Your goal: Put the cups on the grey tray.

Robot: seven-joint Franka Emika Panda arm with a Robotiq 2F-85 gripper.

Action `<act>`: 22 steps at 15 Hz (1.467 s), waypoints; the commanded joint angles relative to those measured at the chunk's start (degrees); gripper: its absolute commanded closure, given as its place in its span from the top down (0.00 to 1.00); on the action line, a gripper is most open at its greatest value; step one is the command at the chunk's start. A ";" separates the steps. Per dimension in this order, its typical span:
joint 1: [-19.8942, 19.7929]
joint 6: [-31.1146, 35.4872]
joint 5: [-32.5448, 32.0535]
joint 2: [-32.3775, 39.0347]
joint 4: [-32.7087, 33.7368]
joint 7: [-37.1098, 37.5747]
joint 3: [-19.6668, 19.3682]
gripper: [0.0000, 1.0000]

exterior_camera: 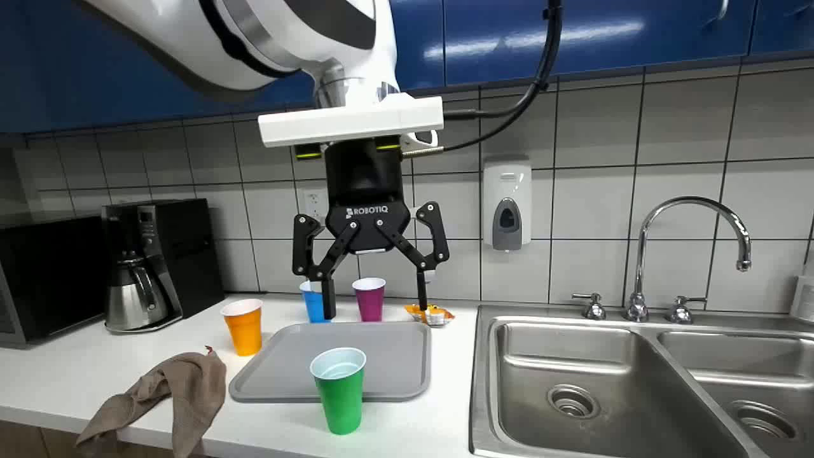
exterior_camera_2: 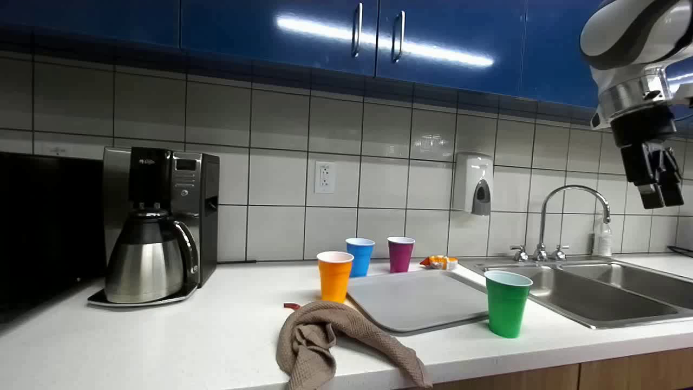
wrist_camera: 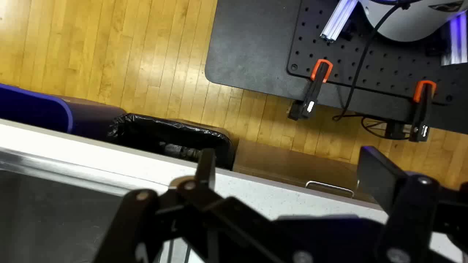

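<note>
Every cup is upright on the white counter, around the grey tray [exterior_camera: 397, 366]. The green cup [exterior_camera: 342, 404] stands at its front edge, and the orange cup [exterior_camera: 245, 331] is off its left side in an exterior view. Behind the tray are the blue cup [exterior_camera: 315, 306] and the purple cup [exterior_camera: 370, 302]. Nothing rests on the bare tray [exterior_camera_2: 417, 300]. My gripper [exterior_camera_2: 662, 198] hangs high, well apart from the cups, its fingers pointing down. Its jaws are spread wide with nothing between them in the wrist view, where neither cups nor tray show.
A brown cloth [exterior_camera_2: 325, 336] lies in front of the tray, drooping over the counter edge. The coffee maker [exterior_camera_2: 187, 216] stands at the left. An orange snack packet [exterior_camera: 432, 314] sits by the wall. The steel sink [exterior_camera: 572, 356] with its tall faucet [exterior_camera: 642, 254] is at the right.
</note>
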 commanded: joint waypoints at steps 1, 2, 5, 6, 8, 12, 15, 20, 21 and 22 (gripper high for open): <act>0.27 -0.23 -0.06 0.01 0.15 0.10 -0.17 1.00; 0.27 -0.23 -0.06 0.01 0.15 0.10 -0.17 1.00; 0.27 -0.23 -0.06 0.01 0.15 0.10 -0.17 1.00; 0.27 -0.23 -0.06 0.01 0.15 0.10 -0.17 1.00; 0.27 -0.23 -0.06 0.01 0.15 0.10 -0.17 1.00; 0.27 -0.23 -0.06 0.01 0.15 0.10 -0.17 1.00; 0.27 -0.15 -0.04 0.18 -0.04 0.26 -0.15 1.00; 0.50 5.33 0.26 0.81 -2.87 2.48 0.03 1.00; 0.49 6.79 0.29 1.01 -3.50 2.94 0.12 1.00; 0.59 8.24 0.69 1.34 -4.08 3.37 0.15 1.00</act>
